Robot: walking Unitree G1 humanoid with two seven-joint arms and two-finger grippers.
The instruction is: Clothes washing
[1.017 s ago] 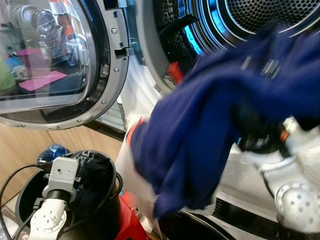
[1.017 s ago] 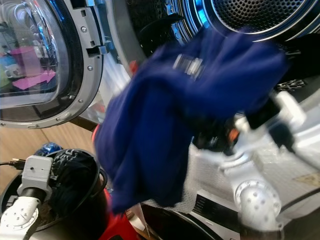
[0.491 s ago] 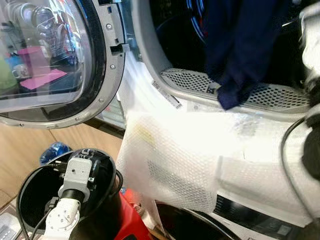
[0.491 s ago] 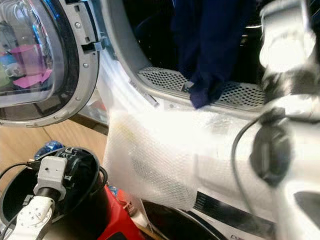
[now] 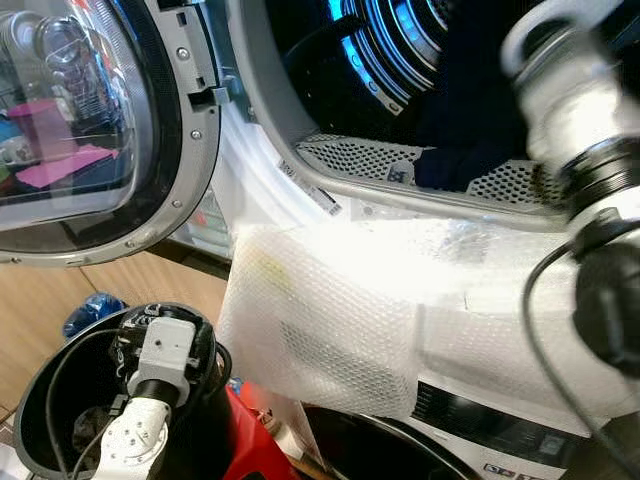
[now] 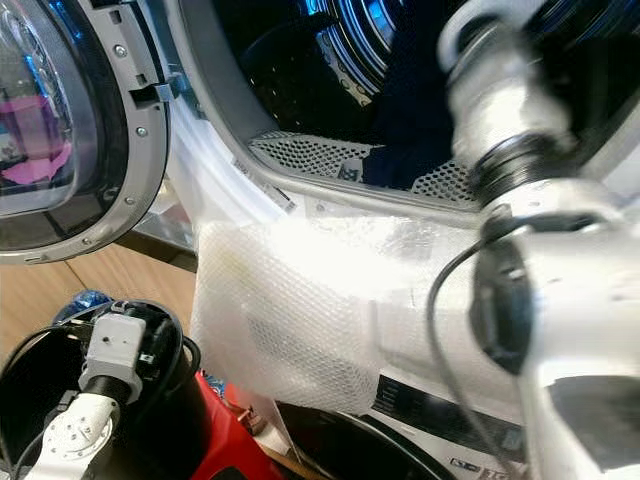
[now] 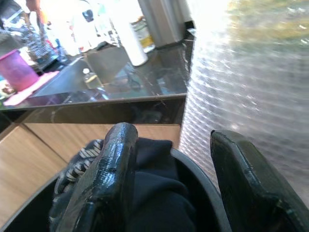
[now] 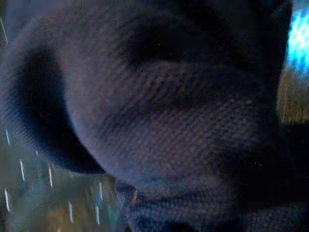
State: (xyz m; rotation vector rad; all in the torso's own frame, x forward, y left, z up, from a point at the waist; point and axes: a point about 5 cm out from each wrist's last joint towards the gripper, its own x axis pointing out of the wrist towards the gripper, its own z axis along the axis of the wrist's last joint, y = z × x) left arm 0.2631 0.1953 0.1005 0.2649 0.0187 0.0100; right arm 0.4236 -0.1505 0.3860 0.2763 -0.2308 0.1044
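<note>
The washer drum (image 5: 400,60) stands open, its round door (image 5: 90,130) swung out to the left. A dark blue garment (image 5: 470,120) lies inside the drum, its near end over the perforated lip (image 5: 360,160) at the opening. The right arm (image 5: 570,110) reaches in from the right, its silver wrist passing over the lip into the drum; its pincer is hidden inside. The right wrist view shows blue knit fabric (image 8: 159,130) pressed close against the lens, and whether that pincer is open or closed cannot be told.

Bubble wrap (image 5: 330,320) hangs down the washer front below the opening.

At near left a black bucket (image 5: 30,420) stands on the floor beside the washer. The left pincer (image 7: 169,183) hangs over it with its fingers (image 7: 106,179) spread apart, gripping nothing. Dark clothes (image 7: 149,193) lie in the bucket just beyond the fingers. A dark counter (image 7: 120,77) with bottles shows beyond in the left wrist view.
</note>
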